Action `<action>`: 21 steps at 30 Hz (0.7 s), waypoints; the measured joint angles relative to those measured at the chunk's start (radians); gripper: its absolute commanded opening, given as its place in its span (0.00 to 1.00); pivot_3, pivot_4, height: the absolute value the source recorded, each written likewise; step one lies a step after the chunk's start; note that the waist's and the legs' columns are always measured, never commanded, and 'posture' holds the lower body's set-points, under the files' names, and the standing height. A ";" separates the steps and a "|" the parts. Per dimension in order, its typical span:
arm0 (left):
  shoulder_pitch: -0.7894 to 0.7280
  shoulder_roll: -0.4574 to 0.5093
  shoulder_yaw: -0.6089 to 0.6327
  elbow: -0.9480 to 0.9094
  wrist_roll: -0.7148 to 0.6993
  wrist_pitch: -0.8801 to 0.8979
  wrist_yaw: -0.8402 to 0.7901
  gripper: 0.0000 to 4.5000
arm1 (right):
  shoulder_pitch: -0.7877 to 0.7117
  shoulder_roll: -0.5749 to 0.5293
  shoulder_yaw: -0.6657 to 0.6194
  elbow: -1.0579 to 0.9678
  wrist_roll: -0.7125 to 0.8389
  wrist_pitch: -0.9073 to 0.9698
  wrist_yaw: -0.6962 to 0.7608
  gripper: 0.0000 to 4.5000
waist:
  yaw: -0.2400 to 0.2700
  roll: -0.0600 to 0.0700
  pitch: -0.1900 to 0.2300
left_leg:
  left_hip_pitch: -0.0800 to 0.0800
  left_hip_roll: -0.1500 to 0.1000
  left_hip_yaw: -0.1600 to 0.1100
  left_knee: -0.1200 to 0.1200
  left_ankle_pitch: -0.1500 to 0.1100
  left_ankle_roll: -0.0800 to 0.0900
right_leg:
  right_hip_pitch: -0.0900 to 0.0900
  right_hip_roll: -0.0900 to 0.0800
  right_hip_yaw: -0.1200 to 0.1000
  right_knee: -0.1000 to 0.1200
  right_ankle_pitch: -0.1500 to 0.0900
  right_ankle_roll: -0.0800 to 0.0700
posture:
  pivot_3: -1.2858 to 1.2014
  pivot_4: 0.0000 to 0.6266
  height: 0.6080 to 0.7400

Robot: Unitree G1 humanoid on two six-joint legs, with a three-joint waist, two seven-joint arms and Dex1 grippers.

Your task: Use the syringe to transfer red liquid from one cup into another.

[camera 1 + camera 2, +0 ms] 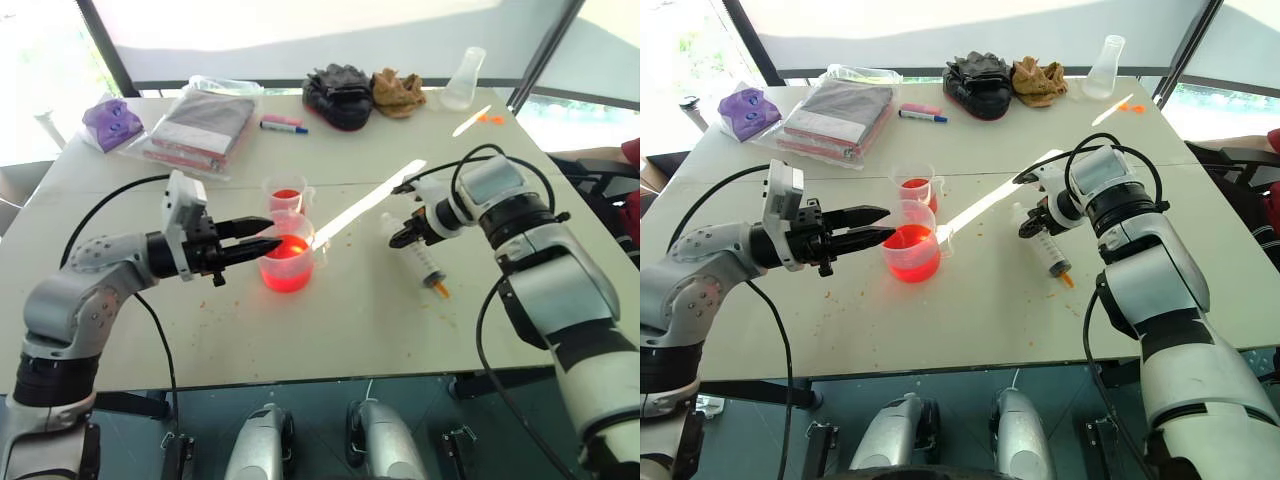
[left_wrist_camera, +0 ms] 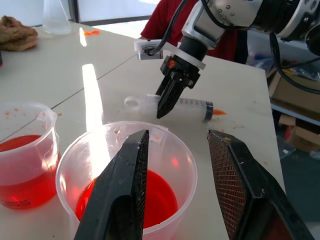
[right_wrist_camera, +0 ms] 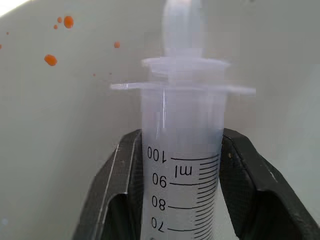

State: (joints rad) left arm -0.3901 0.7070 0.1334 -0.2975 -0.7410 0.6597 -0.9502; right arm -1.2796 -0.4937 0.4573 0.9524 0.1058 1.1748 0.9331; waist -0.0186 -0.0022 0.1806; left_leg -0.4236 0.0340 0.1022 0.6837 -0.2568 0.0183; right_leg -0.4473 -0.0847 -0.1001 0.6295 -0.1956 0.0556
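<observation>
**Two cups, one syringe, two grippers at a white table**

White tabletop (image 1: 330, 330), speckled with small orange drips, carries everything. Nearest the robot are its two grippers. Left gripper (image 1: 262, 237) points level toward the larger cup (image 1: 287, 262), its two black fingers spread wide with nothing between them; the tips sit at the cup's rim, and whether they touch it cannot be told. Right gripper (image 1: 404, 236) points steeply down with its two fingers clamped on either side of the barrel of the syringe (image 1: 418, 254), just below the flange near the top graduation marks. One syringe lies on the table to the right of the cups, plunger end toward the far side, orange tip (image 1: 441, 291) toward the robot. Whether it has left the surface is hard to make out.

Two clear cups stand close together near the middle: the larger cup holds red liquid (image 1: 285, 274) roughly halfway up, and just behind it the smaller cup (image 1: 287, 194) also holds some red liquid.

Farther back lie one bagged stack of flat packs (image 1: 200, 127), one purple packet (image 1: 112, 122), two markers (image 1: 283, 123), one black bundle of cloth (image 1: 338, 95), one brown bundle (image 1: 398, 91) and one clear conical flask (image 1: 464, 79). At the right edge a person's red sleeve (image 1: 630, 152) is cut off by the frame.
</observation>
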 measured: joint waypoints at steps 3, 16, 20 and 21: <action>0.011 -0.001 0.002 -0.014 0.000 -0.002 0.019 0.43 | 0.012 0.005 -0.007 -0.028 -0.018 0.037 -0.004 0.33 | 0.002 -0.001 -0.001 | 0.004 0.001 -0.001 0.000 0.000 0.000 | 0.003 0.000 0.000 0.000 -0.001 -0.001 | 0.52 0.24 1.00; -0.058 0.164 0.198 0.194 -0.012 0.001 0.008 0.43 | -0.104 0.042 -0.609 -0.489 0.286 -0.204 -0.034 0.33 | 0.006 0.000 0.001 | -0.006 0.001 0.003 -0.004 0.001 -0.002 | -0.011 0.005 0.004 0.002 0.000 -0.001 | 0.52 0.24 1.00; -0.163 0.174 0.187 0.315 0.028 -0.037 -0.015 0.43 | 0.042 0.184 -0.659 -0.728 0.391 -0.266 -0.100 0.33 | 0.007 -0.002 0.000 | -0.006 0.001 0.004 -0.003 0.001 -0.002 | -0.009 0.002 0.005 0.001 0.000 0.000 | 0.52 0.24 1.00; -0.187 0.174 0.181 0.348 0.041 -0.047 -0.022 0.43 | 0.081 0.220 -0.659 -0.765 0.405 -0.274 -0.118 0.33 | 0.008 -0.002 0.000 | -0.006 0.001 0.004 -0.002 0.001 -0.002 | -0.009 0.002 0.005 0.001 0.000 0.000 | 0.52 0.24 1.00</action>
State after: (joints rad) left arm -0.5769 0.8810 0.3144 0.0510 -0.6997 0.6130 -0.9718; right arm -1.1981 -0.2733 -0.2014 0.1869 0.5104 0.9012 0.8149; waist -0.0110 -0.0041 0.1803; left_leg -0.4296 0.0353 0.1063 0.6816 -0.2560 0.0167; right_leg -0.4563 -0.0832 -0.0949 0.6304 -0.1957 0.0553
